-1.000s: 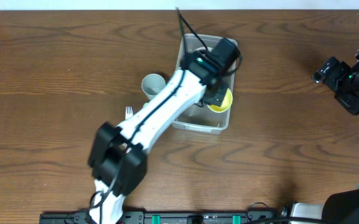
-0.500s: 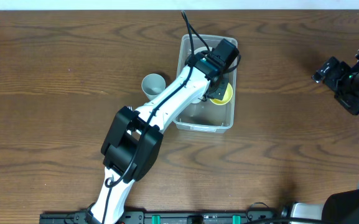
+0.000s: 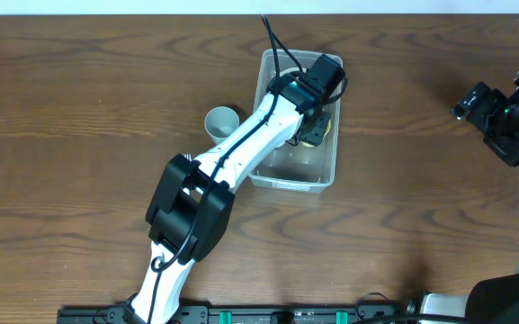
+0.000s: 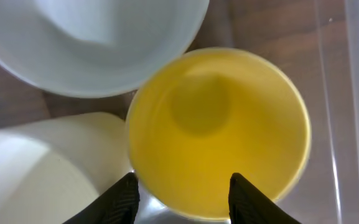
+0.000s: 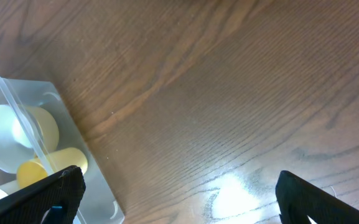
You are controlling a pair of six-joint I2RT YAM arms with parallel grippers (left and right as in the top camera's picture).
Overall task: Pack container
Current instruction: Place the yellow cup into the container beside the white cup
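Container likely tight with cups; free table rightward.

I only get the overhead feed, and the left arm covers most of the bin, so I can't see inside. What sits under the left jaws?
Observer: A yellow cup, upright and empty, inside the container.
Operator: Are the jaws shut on it?
Observer: No. The left wrist view shows the left gripper with its jaws apart above the cup's near rim.
Operator: Anything beside it?
Observer: A white bowl, mouth up, right beside the cup.
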